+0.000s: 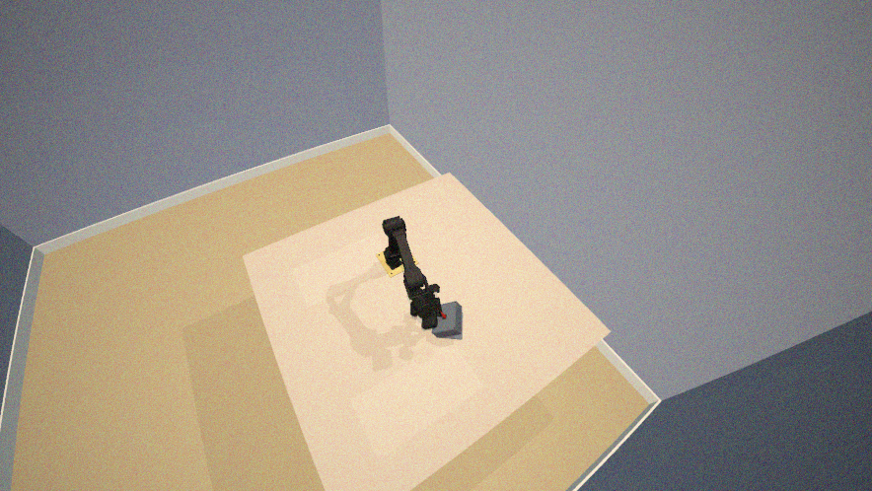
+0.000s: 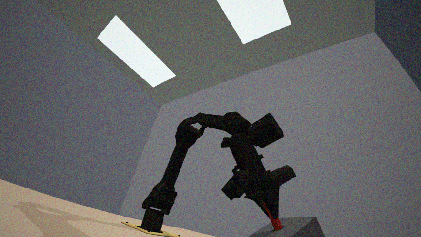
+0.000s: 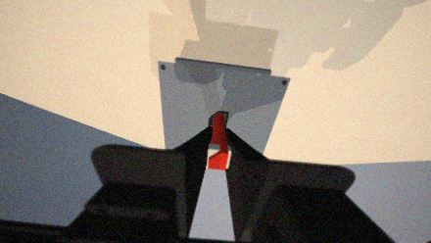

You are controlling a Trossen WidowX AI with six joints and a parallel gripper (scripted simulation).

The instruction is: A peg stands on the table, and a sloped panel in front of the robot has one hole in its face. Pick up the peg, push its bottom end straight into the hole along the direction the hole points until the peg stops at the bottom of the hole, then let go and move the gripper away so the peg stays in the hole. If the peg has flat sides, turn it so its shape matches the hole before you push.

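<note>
A red peg (image 1: 443,315) (image 2: 276,224) (image 3: 218,128) with flat sides is held tilted, its lower end inside the dark hole (image 3: 225,118) in the sloped grey panel (image 1: 450,324) (image 2: 297,225) (image 3: 183,105). A length of the peg still shows between the panel face and the fingertips, and its top end shows between the fingers in the wrist view. My gripper (image 2: 274,217) (image 3: 217,131) is shut on the peg, just above the panel face. The peg's bottom end is hidden in the hole, so its depth cannot be seen.
The arm's yellow base plate (image 1: 390,268) (image 2: 141,229) is on the pale table (image 1: 518,292) (image 2: 44,212). The panel has small dark screws at its corners. The arm's shadow falls across the table and part of the panel.
</note>
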